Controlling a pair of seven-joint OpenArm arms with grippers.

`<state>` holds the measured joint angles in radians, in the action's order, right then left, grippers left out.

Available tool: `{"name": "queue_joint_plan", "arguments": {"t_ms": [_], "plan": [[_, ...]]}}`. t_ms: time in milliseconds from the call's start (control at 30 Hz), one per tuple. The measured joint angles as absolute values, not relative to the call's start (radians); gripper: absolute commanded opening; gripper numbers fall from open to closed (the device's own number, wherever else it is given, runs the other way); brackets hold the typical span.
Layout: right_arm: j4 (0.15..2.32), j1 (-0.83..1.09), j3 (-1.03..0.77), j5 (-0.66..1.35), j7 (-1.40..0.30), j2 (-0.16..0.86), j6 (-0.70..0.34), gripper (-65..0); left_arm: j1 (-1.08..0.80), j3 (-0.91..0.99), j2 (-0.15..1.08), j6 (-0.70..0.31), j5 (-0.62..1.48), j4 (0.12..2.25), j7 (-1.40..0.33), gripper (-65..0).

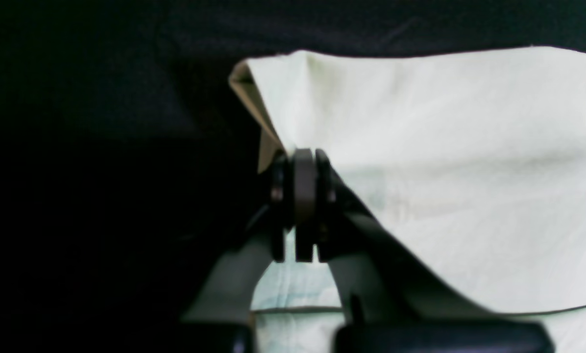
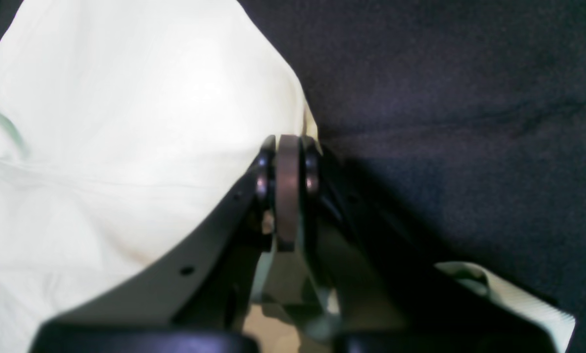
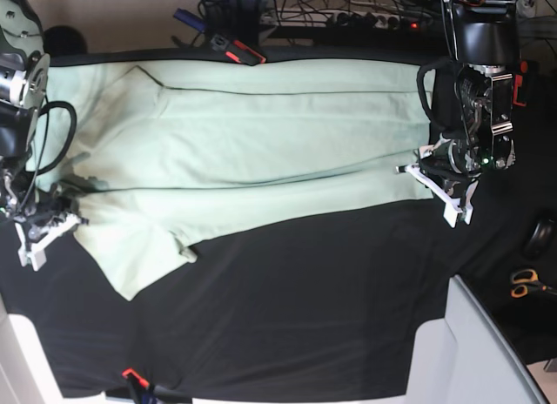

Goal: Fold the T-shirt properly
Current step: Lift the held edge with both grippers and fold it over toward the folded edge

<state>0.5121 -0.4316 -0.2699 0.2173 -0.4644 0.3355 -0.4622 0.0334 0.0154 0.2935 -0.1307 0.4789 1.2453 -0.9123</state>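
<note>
Left hand and right hand each pinched tight on smooth, pale mint T-shirt cloth.

No readable text, labels or numbers anywhere.

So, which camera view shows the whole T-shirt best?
The base view: the T-shirt lies spread across the dark table, a sleeve visible. Each wrist view shows only a pinched edge at its shut gripper: left gripper, right gripper.
</note>
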Motion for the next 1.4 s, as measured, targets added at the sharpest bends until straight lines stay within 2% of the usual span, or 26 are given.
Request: {"name": "queue_joint_plan", "arguments": {"t_ms": [133, 367, 567, 933, 1033, 1400], "plan": [[0.531, -0.428, -0.27, 0.216, -0.471, 0.341, -0.463, -64.9, 0.031, 0.015, 0.294, -0.128, 0.478, 1.258, -0.915, -65.0], [0.8, -0.346, -0.271, 0.222, -0.58, 0.344, -0.471, -64.9, 0.029, 0.014, 0.294, -0.129, 0.479, 1.332, -0.914, -65.0], [0.923, -0.309, -0.275, 0.221, -0.685, 0.339, -0.471, -64.9, 0.022, 0.013, 0.294, -0.129, 0.477, 1.332, -0.919, -65.0], [1.132, -0.199, -0.3, 0.229, -0.781, 0.333, -0.475, -64.9, 0.007, 0.012, 0.302, -0.129, 0.479, 1.333, -0.916, -65.0], [1.168, -0.174, -0.35, 0.232, -0.804, 0.332, -0.478, -64.9, 0.004, 0.012, 0.305, -0.13, 0.479, 1.334, -0.915, -65.0], [1.173, -0.107, -0.358, 0.229, -0.81, 0.334, -0.472, -64.9, -0.056, 0.007, 0.315, -0.131, 0.479, 1.43, -0.92, -65.0]]}}
